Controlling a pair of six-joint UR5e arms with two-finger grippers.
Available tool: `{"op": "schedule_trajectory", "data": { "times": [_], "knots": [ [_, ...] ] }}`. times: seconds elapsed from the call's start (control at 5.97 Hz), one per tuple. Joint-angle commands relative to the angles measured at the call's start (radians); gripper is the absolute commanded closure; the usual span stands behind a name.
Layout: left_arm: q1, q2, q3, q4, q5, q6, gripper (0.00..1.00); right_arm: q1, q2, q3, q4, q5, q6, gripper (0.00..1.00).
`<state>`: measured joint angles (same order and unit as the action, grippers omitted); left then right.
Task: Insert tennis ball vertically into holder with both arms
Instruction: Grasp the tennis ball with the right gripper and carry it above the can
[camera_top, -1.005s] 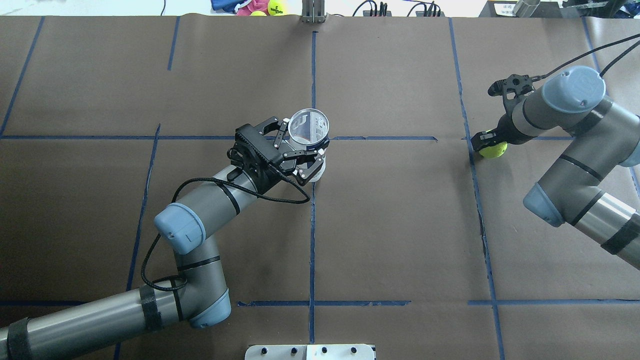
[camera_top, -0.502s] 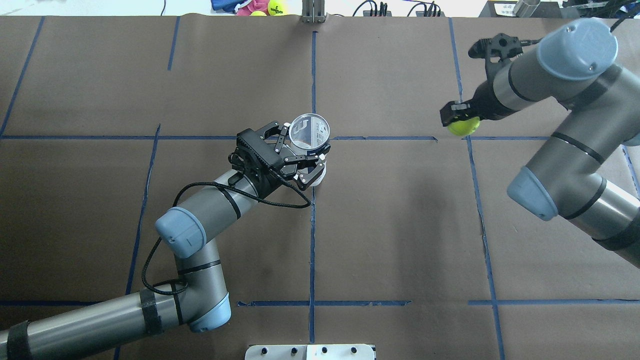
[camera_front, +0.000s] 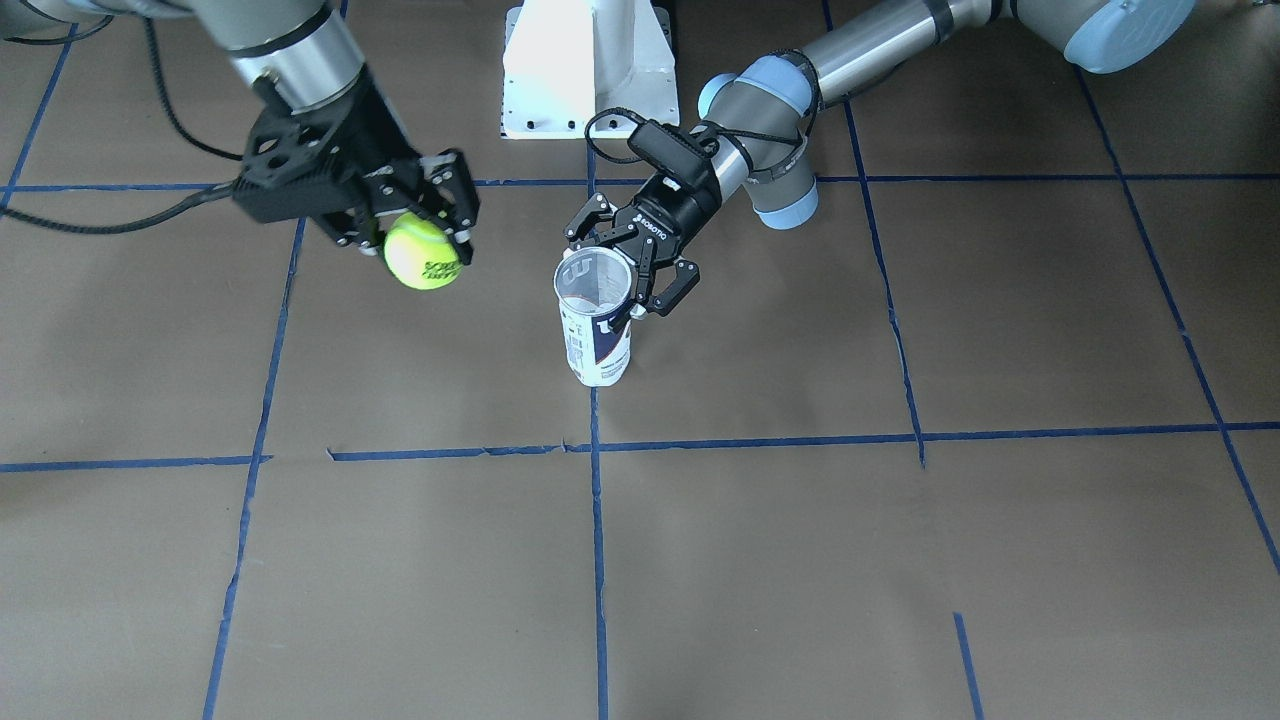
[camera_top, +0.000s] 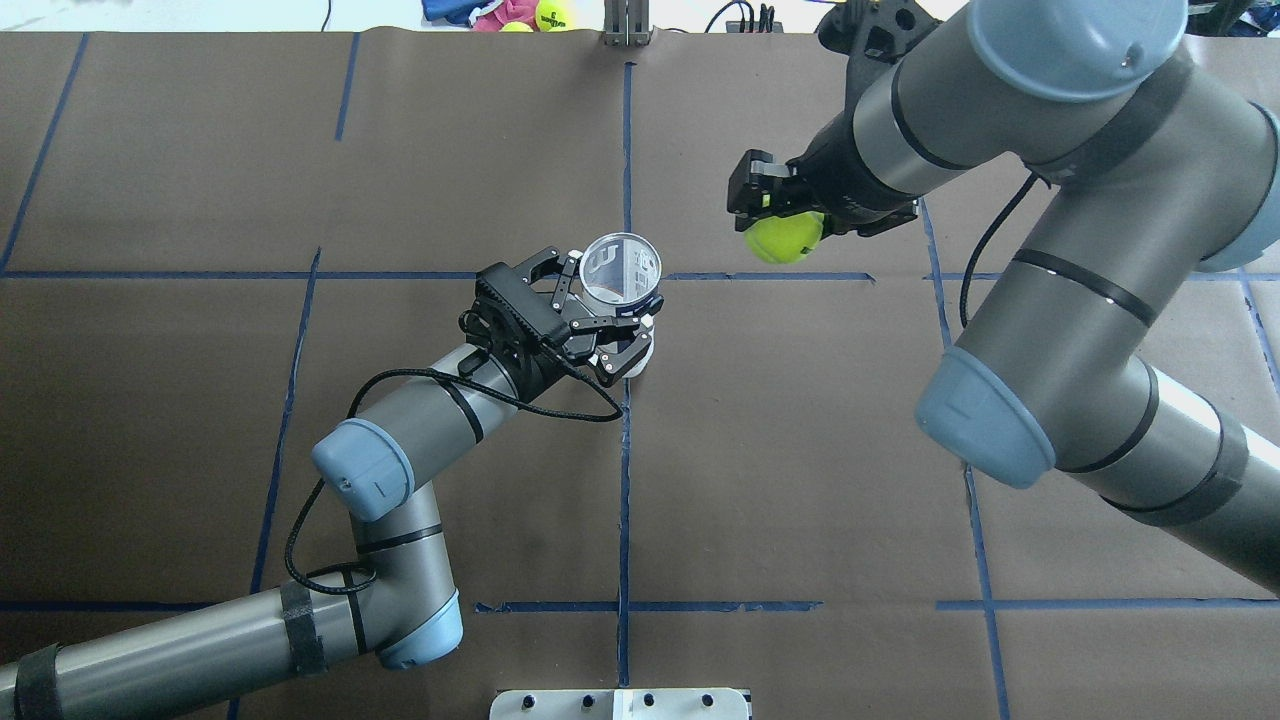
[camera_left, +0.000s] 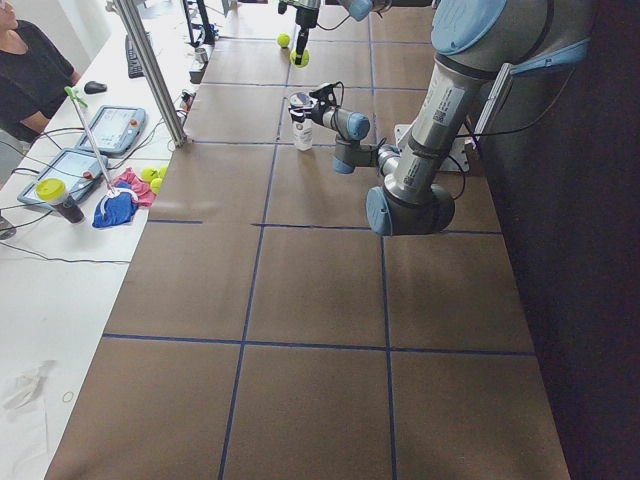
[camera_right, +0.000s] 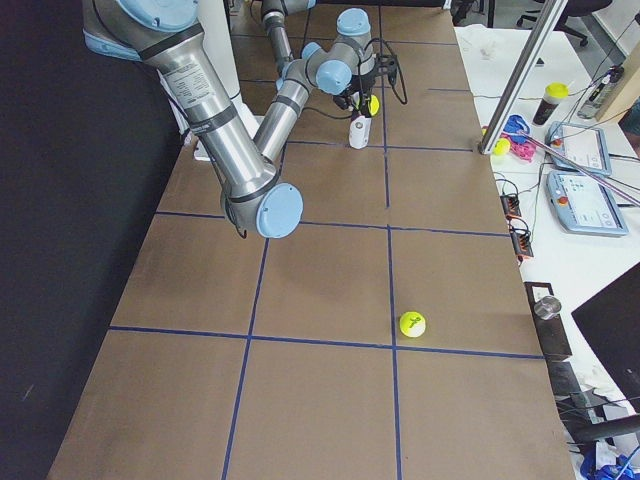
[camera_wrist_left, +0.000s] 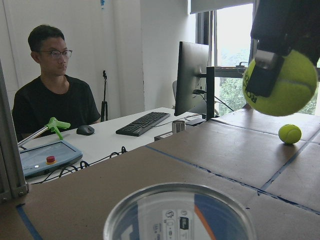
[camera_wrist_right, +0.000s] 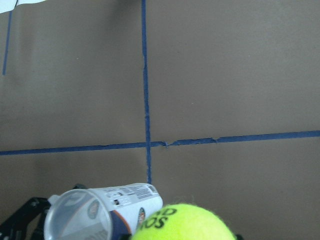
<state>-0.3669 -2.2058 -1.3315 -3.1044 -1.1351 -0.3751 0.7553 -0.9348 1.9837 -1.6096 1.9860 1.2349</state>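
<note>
Right gripper (camera_front: 413, 232) has its jaws clamped on the tennis ball (camera_top: 783, 238), which is carried clear of the table (camera_top: 800, 480). The holder (camera_top: 620, 268) stands upright near the table centre, long axis vertical, mouth open upward. Left gripper (camera_top: 598, 312) comes in from the side with its jaws set either side of the upper wall and, as far as we can judge, closed on it. Key relation: the ball lies to the robot's right of the mouth and a little farther from the base, and the left wrist view puts it higher than the rim. We judge the right arm needs a sideways carry to its left and slightly back until the ball sits over the mouth, then a straight descent along the axis. A second ago the ball was low by the right-hand tape line. Half a second ago it was lifted but still out there. Now it has crossed most of the way in. Holder and left arm have hardly changed.
</note>
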Motion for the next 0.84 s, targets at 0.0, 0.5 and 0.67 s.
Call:
{"op": "schedule_trajectory", "data": {
  "times": [0.0,0.5,0.67],
  "knots": [
    [0.000,0.000,0.000,0.000,0.000,-0.002,0.19,-0.086,0.109,-0.052,-0.003,-0.093,0.113,0.92],
    [0.000,-0.002,-0.002,-0.003,0.000,-0.004,0.15,-0.109,0.210,-0.178,-0.003,-0.139,0.135,0.92],
    [0.000,0.000,0.000,-0.014,0.000,-0.004,0.13,-0.123,0.212,-0.186,-0.003,-0.154,0.135,0.90]
  ]
}}
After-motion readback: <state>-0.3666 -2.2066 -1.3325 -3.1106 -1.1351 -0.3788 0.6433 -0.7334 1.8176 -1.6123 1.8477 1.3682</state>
